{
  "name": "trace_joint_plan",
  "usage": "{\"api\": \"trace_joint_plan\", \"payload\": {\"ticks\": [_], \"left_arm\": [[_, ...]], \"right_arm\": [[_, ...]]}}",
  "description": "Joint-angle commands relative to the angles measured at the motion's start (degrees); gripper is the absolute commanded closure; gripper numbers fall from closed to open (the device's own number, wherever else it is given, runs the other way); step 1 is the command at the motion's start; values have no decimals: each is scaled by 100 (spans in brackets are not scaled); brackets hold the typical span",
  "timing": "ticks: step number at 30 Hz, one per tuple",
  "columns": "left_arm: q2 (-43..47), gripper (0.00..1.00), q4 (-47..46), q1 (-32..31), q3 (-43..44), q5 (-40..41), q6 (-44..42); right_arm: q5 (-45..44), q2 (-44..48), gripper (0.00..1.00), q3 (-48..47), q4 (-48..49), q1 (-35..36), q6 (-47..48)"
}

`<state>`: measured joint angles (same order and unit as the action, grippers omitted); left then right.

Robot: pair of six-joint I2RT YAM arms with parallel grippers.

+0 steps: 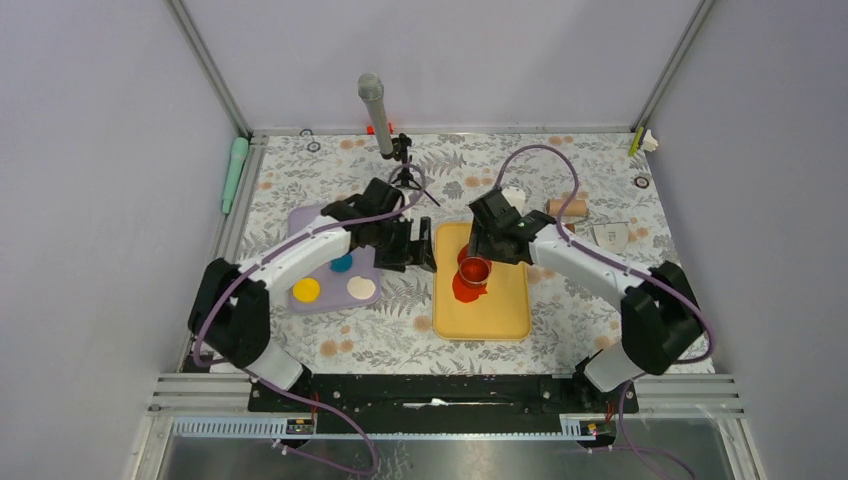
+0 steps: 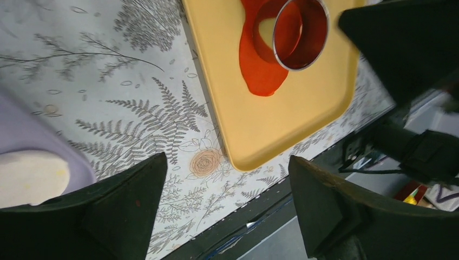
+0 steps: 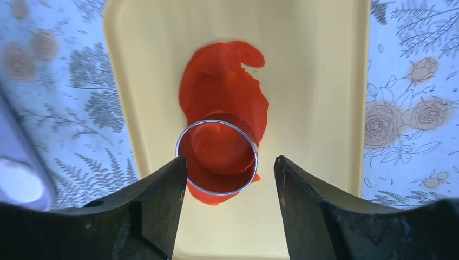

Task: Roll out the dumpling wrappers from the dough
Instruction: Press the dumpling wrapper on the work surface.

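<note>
Right gripper (image 3: 230, 161), fingers spread and gripping nothing, straddles a round steel cutter ring (image 3: 216, 123) standing on flattened red clay dough (image 3: 222, 86), seemingly positioned to stamp a wrapper.

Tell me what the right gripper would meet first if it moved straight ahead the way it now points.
Probably the metal ring cutter, which stands on the red clay sheet just ahead of the open right gripper, then the yellow tray beneath. Depth is unclear.

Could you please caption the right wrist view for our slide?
Open right hand straddling a metal ring cutter on red dough, yellow tray.
</note>
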<state>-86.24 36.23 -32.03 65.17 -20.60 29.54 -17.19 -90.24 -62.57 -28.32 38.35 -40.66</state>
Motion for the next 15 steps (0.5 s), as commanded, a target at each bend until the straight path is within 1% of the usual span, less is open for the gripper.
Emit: {"api": "trace_joint_plan", "payload": {"ticks": [1, 3, 7, 11, 13, 15], "left_arm": [[-532, 16, -357, -338, 342, 28, -3], [-791, 21, -437, -440, 472, 7, 84], [-1171, 31, -623, -624, 725, 39, 258], [-1484, 41, -746, -696, 917, 21, 390], [-1617, 45, -815, -708, 962, 13, 454], [-1746, 47, -897, -708, 1003, -49, 526]], "right_arm": [[55, 744, 35, 114, -122, -280, -20], [527, 1010, 40, 531, 168, -582, -93], [1618, 1351, 58, 1353, 875, -973, -292], [2180, 1447, 61, 1743, 1338, -1029, -401], [2272, 1385, 63, 1849, 1467, -1038, -436], [2313, 1287, 64, 1910, 1543, -1056, -463]]}}
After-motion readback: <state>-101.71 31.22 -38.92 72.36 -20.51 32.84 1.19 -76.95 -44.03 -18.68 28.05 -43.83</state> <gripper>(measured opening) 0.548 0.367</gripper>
